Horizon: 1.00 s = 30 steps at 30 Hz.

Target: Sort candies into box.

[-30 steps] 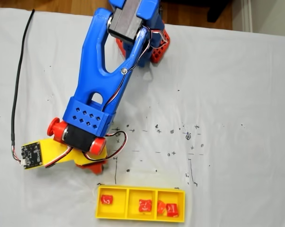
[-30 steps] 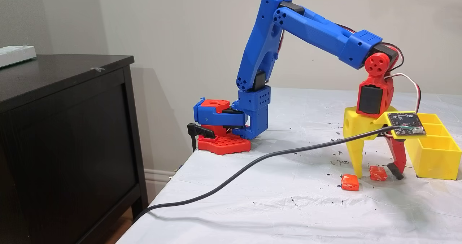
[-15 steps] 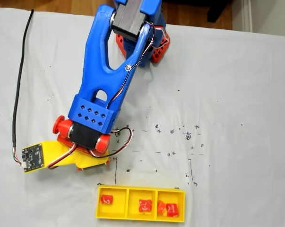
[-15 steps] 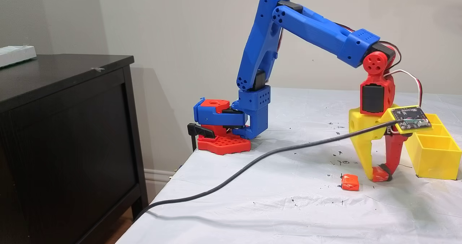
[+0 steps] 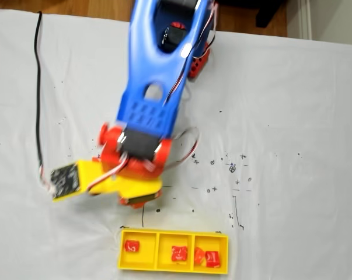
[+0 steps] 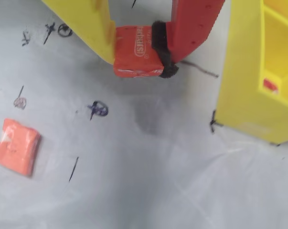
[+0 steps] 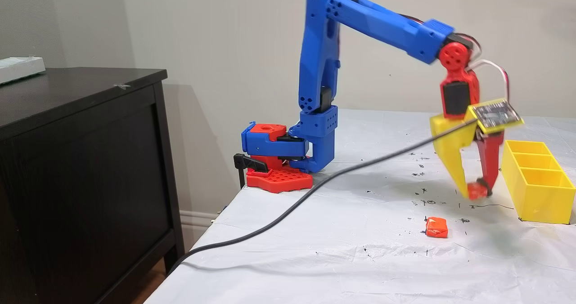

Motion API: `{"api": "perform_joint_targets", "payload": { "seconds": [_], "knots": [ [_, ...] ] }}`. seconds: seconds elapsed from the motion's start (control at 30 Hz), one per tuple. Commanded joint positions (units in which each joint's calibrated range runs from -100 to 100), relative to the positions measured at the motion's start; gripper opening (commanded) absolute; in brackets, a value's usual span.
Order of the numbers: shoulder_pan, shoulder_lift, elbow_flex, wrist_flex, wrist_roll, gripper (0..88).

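**Tool gripping one candy above the counter, beside the box**

Nearest in the wrist view, a loose candy (image 6: 16, 147) lies flat on the white-covered counter (image 6: 148, 181), well apart from my tool (image 6: 136, 52). The same loose piece appears in a fixed view (image 7: 436, 227), lying alone on the cloth among small ink marks.

Above it, my tool is closed on a second candy, the held candy (image 6: 136, 51): the yellow finger (image 6: 89, 26) presses one side and the red finger (image 6: 191, 24), with its black pad, presses the other. The printed wrapper face is turned toward the camera. In the side-on fixed view the held candy (image 7: 476, 190) hangs clear of the counter, and a faint shadow falls on the cloth beneath it.

Just beside my tool stands the box (image 6: 244, 81), its near yellow wall upright; a corner of red wrapper is visible inside one compartment. From the fixed view looking down, the box (image 5: 173, 266) holds four candies: one in the compartment at picture left (image 5: 131, 246), one in the middle (image 5: 179, 253), and two in the compartment at picture right (image 5: 206, 258).

Farther back, my blue arm (image 7: 382, 25) rises from its base at the counter's far edge, and a black cable (image 7: 288, 209) trails across the cloth.
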Motion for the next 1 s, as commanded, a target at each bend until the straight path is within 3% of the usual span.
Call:
{"api": "perform_joint_targets", "payload": {
  "seconds": [0.0, 0.5, 0.97],
  "knots": [
    [-2.53, -23.34, 9.29, -9.55, -1.71, 0.2],
    [-5.34, -24.87, 13.02, -23.14, -8.99, 0.2],
    [-10.41, -9.69, -0.73, -20.03, -11.97, 0.2]
  ]
}}
